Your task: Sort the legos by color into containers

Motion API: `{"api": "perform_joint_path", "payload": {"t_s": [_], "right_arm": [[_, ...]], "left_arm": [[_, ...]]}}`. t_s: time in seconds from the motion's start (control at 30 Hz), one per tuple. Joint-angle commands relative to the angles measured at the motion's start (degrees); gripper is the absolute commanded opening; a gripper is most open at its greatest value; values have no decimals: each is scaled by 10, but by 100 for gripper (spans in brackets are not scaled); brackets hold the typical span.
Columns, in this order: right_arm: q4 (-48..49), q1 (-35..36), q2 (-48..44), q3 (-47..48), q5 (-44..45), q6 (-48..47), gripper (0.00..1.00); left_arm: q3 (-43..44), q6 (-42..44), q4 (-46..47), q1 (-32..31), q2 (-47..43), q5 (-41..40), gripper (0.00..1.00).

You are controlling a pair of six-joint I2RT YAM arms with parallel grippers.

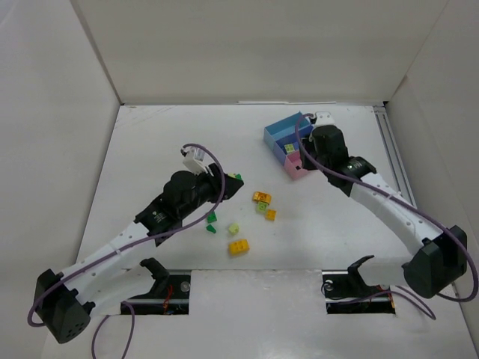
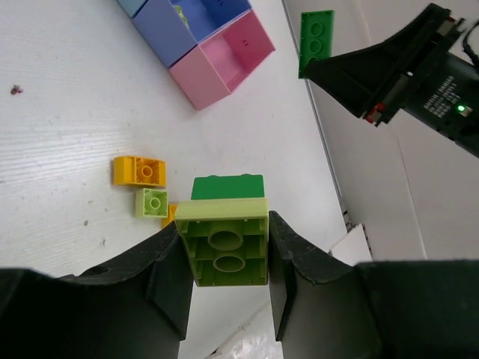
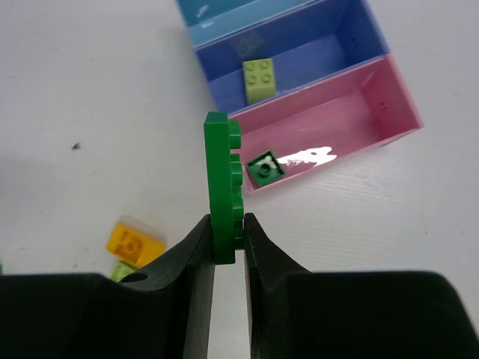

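The right jaws pinch a dark green plate edge-up at the rim of the pink tray, where one green brick lies; next, likely centre it over the tray and open, while the left jaws clamp a lime brick.

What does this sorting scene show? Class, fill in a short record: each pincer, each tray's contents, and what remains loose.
Left pincer: shut on a pale lime studded plastic brick
Right pincer: shut on a dark green flat studded plate, held edge-up
Pink plastic tray: one small dark green brick
Darker blue plastic tray: one lime brick
Loose on white table: several bricks, among them an orange-yellow brick
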Motion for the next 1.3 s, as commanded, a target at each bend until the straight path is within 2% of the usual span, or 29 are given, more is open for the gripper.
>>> {"api": "perform_joint_path", "payload": {"t_s": [0.0, 0.07, 0.17, 0.33, 0.67, 0.8, 0.9, 0.93, 1.0, 1.03, 1.07, 1.2, 1.27], "right_arm": [[24, -56, 30, 16, -66, -60, 0], [24, -88, 63, 25, -79, -78, 0], [24, -113, 96, 45, -94, -85, 0], [24, -135, 167, 68, -111, -90, 0], [30, -147, 179, 85, -123, -95, 0], [30, -152, 188, 85, -123, -95, 5], [30, -152, 203, 85, -123, -90, 15], [25, -152, 203, 90, -123, -90, 15], [19, -152, 203, 90, -123, -84, 25], [19, -152, 198, 90, -118, -84, 38], [19, -152, 198, 85, -118, -84, 45], [39, -152, 177, 72, -133, -107, 62], [39, -152, 169, 72, -151, -116, 66]], "left_arm": [[51, 30, 7, 9, 21, 15, 6], [72, 51, 21, 39, 58, 69, 6], [107, 82, 26, 70, 108, 107, 6], [161, 178, 28, 84, 167, 188, 6], [192, 238, 39, 114, 209, 230, 8], [197, 243, 50, 132, 223, 267, 8], [211, 250, 55, 138, 237, 280, 9], [211, 250, 55, 138, 244, 287, 9], [226, 257, 47, 138, 251, 293, 9], [226, 257, 47, 138, 251, 298, 9], [226, 263, 47, 138, 251, 309, 11], [212, 263, 95, 138, 264, 346, 17], [211, 263, 109, 138, 271, 401, 17]]}}
